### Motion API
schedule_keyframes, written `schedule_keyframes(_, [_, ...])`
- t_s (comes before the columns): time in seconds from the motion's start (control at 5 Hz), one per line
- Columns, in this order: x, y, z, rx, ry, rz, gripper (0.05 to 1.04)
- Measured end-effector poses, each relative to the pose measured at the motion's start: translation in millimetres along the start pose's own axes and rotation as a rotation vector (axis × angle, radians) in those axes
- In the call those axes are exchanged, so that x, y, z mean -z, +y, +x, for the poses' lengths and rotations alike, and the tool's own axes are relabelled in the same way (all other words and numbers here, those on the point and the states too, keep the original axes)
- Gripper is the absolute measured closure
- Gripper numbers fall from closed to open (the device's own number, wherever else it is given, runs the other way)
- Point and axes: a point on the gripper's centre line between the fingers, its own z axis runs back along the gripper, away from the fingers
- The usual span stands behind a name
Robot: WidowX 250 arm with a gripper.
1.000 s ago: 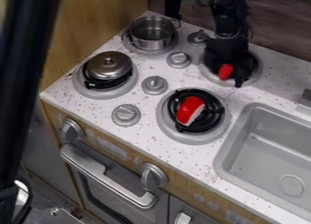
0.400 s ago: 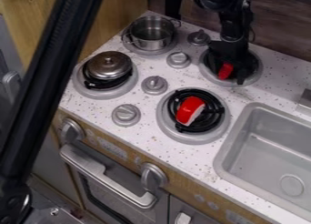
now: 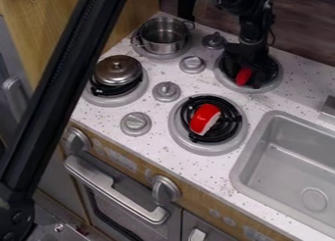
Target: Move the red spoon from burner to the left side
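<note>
Hanging low over the back burner, the gripper is right at the red spoon there — presumably for carrying it left — though whether its jaws are spread or pinching it, I cannot tell.

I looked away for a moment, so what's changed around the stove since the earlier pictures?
The black bar at the left swung rightward, its upper part most. The arm above the far right burner shifted slightly. The lid, pot and red-and-white piece stayed put.
</note>
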Motion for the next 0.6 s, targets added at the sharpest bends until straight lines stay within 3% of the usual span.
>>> schedule_keyframes(0.2, [-0.3, 0.4, -0.7, 0.006, 0.020, 0.006, 0.448])
schedule_keyframes(0.4, [-0.4, 0.4, -2.8, 0.019, 0.034, 0.010, 0.660])
schedule_keyframes(0.6, [-0.7, 0.4, -6.2, 0.042, 0.029, 0.011, 0.672])
